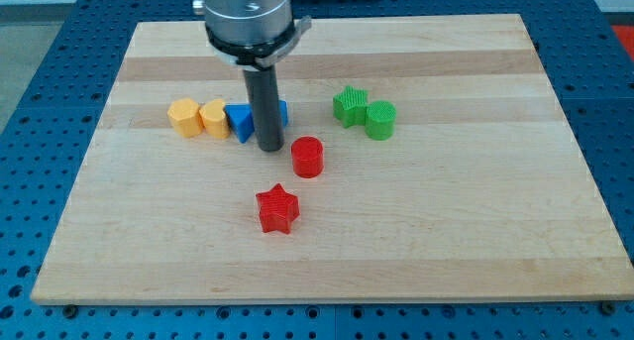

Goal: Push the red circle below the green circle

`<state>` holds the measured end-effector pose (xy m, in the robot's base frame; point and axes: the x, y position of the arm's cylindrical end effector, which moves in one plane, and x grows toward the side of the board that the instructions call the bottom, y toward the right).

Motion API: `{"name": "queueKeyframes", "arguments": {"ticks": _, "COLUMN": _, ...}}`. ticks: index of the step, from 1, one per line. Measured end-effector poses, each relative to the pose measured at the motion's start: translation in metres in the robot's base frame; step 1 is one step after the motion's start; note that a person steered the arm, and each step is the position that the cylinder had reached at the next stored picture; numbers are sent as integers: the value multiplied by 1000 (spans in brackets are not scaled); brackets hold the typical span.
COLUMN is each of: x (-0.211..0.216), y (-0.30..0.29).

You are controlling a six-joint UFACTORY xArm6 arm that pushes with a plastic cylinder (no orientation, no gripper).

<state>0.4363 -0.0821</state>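
The red circle [308, 157] lies near the board's middle. The green circle [380, 120] lies up and to its right, touching a green star [350, 105] on its left. My tip [270, 146] rests on the board just left of the red circle, a small gap apart, in front of the blue blocks.
A red star [277, 209] lies below the red circle. A row at the left holds an orange hexagon [184, 116], a yellow heart [213, 117], a blue triangle [239, 121] and a blue block [282, 112] partly hidden behind the rod. The wooden board [475, 231] sits on a blue perforated table.
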Motion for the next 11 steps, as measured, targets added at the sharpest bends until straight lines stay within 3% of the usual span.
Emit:
{"name": "queueKeyframes", "arguments": {"ticks": 4, "x": 0, "y": -31}}
{"name": "queueKeyframes", "arguments": {"ticks": 6, "x": 23, "y": -31}}
{"name": "queueKeyframes", "arguments": {"ticks": 11, "x": 35, "y": 103}}
